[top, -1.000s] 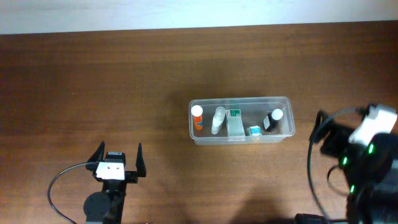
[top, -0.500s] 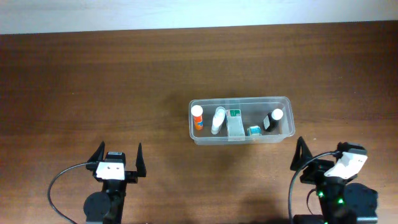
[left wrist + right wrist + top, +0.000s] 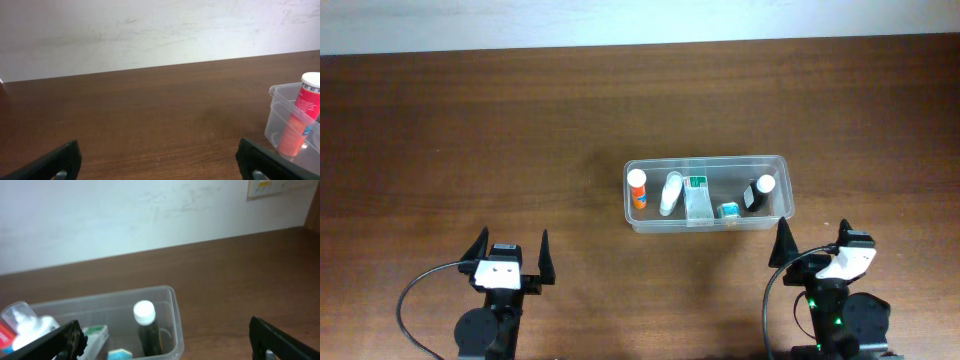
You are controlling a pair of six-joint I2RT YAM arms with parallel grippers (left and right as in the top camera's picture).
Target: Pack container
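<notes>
Table (image 3: pixel 470 130): dark brown wood, with a pale wall beyond its far edge.

Container (image 3: pixel 706 160): clear plastic tub standing upright on the table, a little right of centre.
- It lies just beyond the right gripper and well apart from the left gripper.
- Contents, from left to right:
  - orange bottle (image 3: pixel 637 188) with a white cap
  - white bottle (image 3: pixel 670 193)
  - green-and-white box (image 3: pixel 697 196)
  - small teal item (image 3: pixel 728 209)
  - dark bottle (image 3: pixel 758 192) with a white cap

Left gripper (image 3: pixel 512 240): at the near edge of the table, fingers spread wide, holding nothing.

Right gripper (image 3: pixel 813 232): at the near edge of the table, fingers spread wide, holding nothing. It is close to the container's near right corner without touching it.
</notes>
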